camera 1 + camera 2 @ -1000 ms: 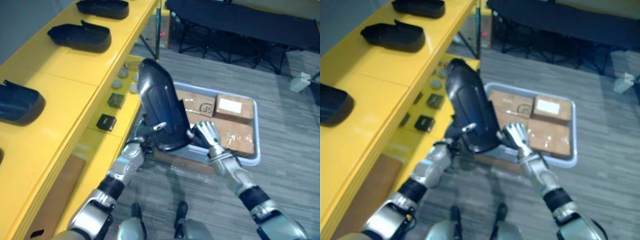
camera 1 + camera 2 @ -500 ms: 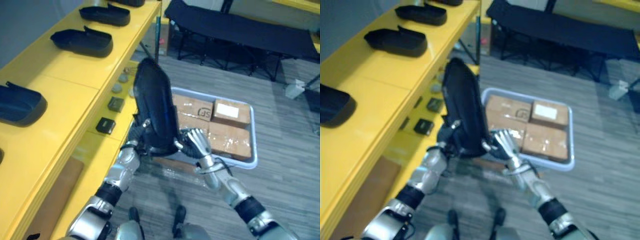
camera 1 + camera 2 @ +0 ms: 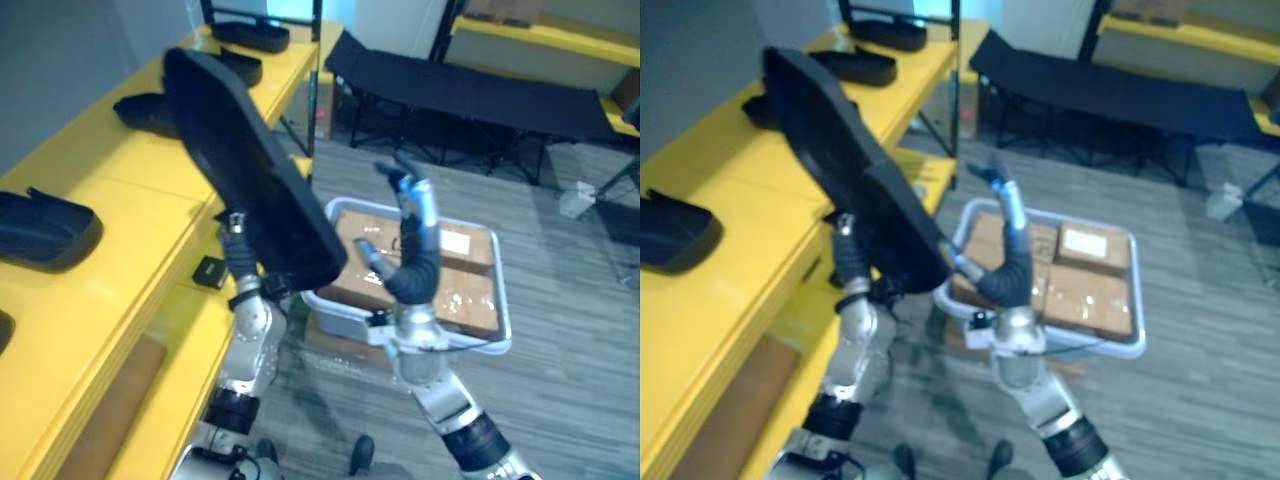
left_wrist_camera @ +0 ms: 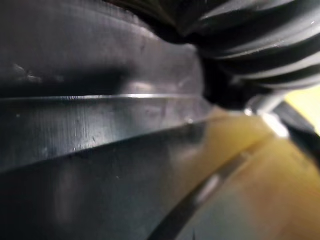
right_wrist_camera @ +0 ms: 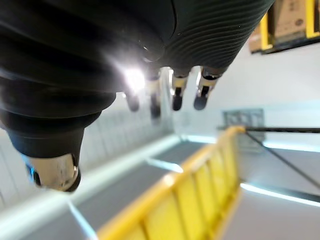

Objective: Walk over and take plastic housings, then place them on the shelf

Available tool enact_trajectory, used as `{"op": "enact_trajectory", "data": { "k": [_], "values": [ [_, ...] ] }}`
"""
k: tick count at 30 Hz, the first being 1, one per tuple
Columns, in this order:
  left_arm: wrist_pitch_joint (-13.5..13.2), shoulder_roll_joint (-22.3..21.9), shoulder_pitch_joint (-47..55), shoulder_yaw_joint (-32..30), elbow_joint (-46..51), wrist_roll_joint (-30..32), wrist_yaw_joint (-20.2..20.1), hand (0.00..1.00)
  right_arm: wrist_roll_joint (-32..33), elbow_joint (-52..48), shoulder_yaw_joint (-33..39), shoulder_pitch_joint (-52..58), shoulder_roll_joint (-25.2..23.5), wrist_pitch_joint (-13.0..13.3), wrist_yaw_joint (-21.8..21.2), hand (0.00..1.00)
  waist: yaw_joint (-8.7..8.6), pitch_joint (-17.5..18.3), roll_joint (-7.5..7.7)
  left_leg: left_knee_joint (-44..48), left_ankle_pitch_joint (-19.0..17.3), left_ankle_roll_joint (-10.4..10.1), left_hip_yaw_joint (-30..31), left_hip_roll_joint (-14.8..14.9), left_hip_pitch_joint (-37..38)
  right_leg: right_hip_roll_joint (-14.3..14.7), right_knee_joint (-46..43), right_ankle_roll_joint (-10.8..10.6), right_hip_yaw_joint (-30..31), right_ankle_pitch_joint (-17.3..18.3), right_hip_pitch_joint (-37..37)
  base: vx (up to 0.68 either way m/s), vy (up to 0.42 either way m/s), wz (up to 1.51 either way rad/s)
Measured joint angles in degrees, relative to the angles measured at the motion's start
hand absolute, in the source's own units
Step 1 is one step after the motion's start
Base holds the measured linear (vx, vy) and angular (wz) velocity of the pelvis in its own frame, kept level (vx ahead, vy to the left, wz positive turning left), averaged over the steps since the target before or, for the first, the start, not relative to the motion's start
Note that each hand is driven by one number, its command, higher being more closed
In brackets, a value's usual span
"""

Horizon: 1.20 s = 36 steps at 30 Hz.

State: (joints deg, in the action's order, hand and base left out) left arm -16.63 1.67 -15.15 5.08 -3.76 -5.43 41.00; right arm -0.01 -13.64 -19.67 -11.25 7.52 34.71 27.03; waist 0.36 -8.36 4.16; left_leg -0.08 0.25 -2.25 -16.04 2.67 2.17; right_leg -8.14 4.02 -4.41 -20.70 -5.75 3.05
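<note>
Left hand (image 3: 240, 262) sits under the black housing (image 3: 245, 170); fingers are hidden behind it, so I cannot tell the grip. Yellow shelf (image 3: 110, 270) runs along my left. The black housing is raised and tilted, its long axis running from my left hand up and away, far end over the shelf edge. A parked housing (image 3: 45, 228) lies nearer me on the top deck. Judgement: the left arm is nearer, so lay the housing flat, leftward. Right hand (image 3: 412, 250) is raised apart from it, fingers spread, empty, above the grey bin (image 3: 503, 335).
</note>
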Motion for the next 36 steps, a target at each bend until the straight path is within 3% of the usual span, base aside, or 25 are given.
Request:
{"op": "enact_trajectory", "data": {
  "k": [5,10,14,16,19,24,29,33,36],
  "values": [
    [0.02,-0.55,4.18,-4.27,4.52,9.14,6.96,1.0,7.76,-2.61,6.6,3.74,-0.91,-0.58,-2.43,0.0,-0.51,1.32,-0.69,-1.84,0.53,0.35,0.01,-0.92,0.94,-0.83,-0.46,-0.02,-0.41,0.52,-0.11,0.0,0.047,0.03],
    [0.01,-0.61,9.71,-8.58,10.2,14.84,11.66,1.0,13.2,-1.03,14.58,15.16,-3.18,-4.68,-2.67,0.0,-1.38,1.66,-1.15,-2.44,0.61,0.48,-0.21,-1.35,0.92,-0.9,-0.21,-0.73,-0.3,0.11,-0.46,0.03,0.012,-0.02],
    [0.07,-1.87,14.41,-11.74,14.06,17.44,14.38,1.0,15.22,6.37,19.41,21.56,-3.97,-8.93,-7.22,0.0,-2.05,1.78,-1.38,-2.79,0.5,0.58,-0.5,-1.26,0.84,-0.85,0.49,-0.95,0.07,-0.08,-0.52,0.04,0.006,-0.04],
    [0.02,-2.72,18.4,-11.57,17.33,18.33,14.73,1.0,15.76,10.25,19.73,24.77,-3.98,-11.0,-9.93,0.0,-2.13,2.04,-1.79,-3.29,0.51,0.58,-0.5,-1.21,0.84,-0.8,0.51,-0.95,0.12,-0.07,-0.74,0.03,0.005,0.0],
    [-1.05,-3.41,23.03,-11.19,20.24,19.97,13.82,1.0,18.81,12.3,19.69,27.84,-4.31,-11.07,-13.67,0.0,-2.16,2.52,-2.63,-3.43,0.48,0.6,-0.48,-1.27,0.83,-0.84,0.51,-0.99,0.1,-0.06,-0.61,0.01,0.003,0.0],
    [-2.24,-3.32,25.47,-11.64,22.78,19.96,13.08,1.0,19.83,12.29,18.91,27.42,-4.25,-11.31,-18.62,0.0,-1.89,2.87,-2.73,-3.35,0.46,0.6,0.89,-1.35,0.81,-1.01,0.68,-1.08,-1.57,0.87,0.26,-0.03,0.003,0.13],
    [-1.32,-3.38,28.54,-17.5,27.86,21.93,13.98,1.0,21.72,13.54,12.6,23.48,-3.37,-14.29,-22.54,0.0,0.63,3.36,-2.72,-3.22,1.23,0.15,7.54,-1.91,-1.08,-1.32,0.53,-1.25,-8.89,1.99,2.29,-0.01,-0.006,0.68],
    [-0.33,-4.17,32.24,-26.54,30.92,22.3,13.93,1.0,20.17,20.14,4.38,16.6,-2.57,-17.37,-23.58,0.0,6.33,3.88,-2.43,-2.19,1.97,0.46,14.66,-2.65,-2.37,-1.18,0.52,-1.96,-16.44,2.14,5.65,0.05,-0.002,0.9],
    [-0.35,-5.0,35.61,-31.93,30.93,21.34,13.92,1.0,18.27,22.29,0.38,12.28,-2.35,-17.42,-24.85,0.0,10.09,3.95,-2.08,-1.68,1.86,0.49,18.26,-3.47,-2.42,-1.31,0.5,-2.07,-20.12,2.8,7.92,0.04,0.03,0.74]
  ]
}}
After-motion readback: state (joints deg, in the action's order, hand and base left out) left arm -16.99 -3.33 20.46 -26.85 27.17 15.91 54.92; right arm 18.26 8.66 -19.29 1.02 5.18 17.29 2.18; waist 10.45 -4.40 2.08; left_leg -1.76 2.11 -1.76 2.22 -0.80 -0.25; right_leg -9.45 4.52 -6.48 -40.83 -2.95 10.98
